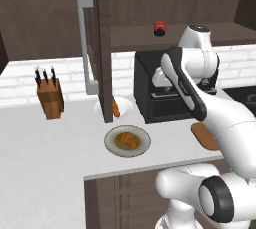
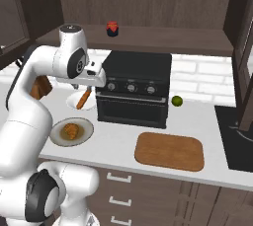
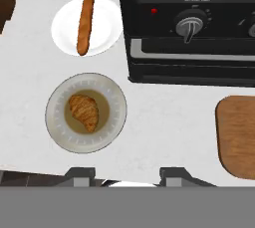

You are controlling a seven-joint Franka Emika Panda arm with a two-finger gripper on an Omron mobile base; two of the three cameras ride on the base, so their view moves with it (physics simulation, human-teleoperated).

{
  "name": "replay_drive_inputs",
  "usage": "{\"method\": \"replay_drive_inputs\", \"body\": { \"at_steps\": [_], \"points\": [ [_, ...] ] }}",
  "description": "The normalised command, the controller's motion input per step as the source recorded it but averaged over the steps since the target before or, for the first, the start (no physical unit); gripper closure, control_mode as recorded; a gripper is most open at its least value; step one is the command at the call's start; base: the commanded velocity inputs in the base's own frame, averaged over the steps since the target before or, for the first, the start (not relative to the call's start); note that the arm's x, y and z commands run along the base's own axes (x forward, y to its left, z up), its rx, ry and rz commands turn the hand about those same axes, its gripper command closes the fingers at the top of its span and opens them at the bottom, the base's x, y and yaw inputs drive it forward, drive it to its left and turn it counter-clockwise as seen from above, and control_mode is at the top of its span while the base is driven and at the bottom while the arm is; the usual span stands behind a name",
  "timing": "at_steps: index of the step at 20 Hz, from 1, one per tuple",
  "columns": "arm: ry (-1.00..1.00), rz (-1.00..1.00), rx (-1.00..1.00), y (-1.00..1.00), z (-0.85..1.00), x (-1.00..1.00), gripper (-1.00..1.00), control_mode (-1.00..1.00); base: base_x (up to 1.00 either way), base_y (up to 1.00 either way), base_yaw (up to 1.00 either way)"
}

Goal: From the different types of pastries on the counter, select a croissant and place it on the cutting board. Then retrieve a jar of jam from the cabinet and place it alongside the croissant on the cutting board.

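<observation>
The croissant [image 3: 84, 112] lies on a round beige plate [image 3: 56, 122] on the off-white counter [image 1: 45, 143]; it is also seen from the base as the croissant [image 2: 70, 131]. Behind it, the long narrow pastry [image 3: 84, 23] rests on a white plate [image 3: 107, 38]. The wooden cutting board [image 2: 169, 151] lies bare, right of the oven's front. The red jar of jam [image 2: 113, 28] stands on the shelf of the dark cabinet [image 2: 163, 35]. My gripper [image 3: 127, 174] hangs open, well above the counter, a little right of the croissant plate and holding nothing.
A black countertop oven [image 2: 136, 89] stands behind the board and plates. The cabinet door with its grey handle [image 1: 86, 48] stands open above the white plate. A knife block [image 1: 50, 95] is at the left, a lime [image 2: 177, 101] right of the oven.
</observation>
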Motion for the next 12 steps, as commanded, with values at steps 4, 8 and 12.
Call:
{"method": "replay_drive_inputs", "body": {
  "at_steps": [4,8,12],
  "points": [
    [0.01,0.0,0.0,0.0,-0.04,-0.1,-1.0,-1.0,0.0,0.0,0.0],
    [0.0,0.05,-0.01,0.13,-0.19,-0.26,-1.0,-1.0,0.0,0.0,0.0],
    [0.0,0.09,-0.02,0.28,-0.22,-0.35,-1.0,-1.0,0.0,0.0,0.0]
  ]
}}
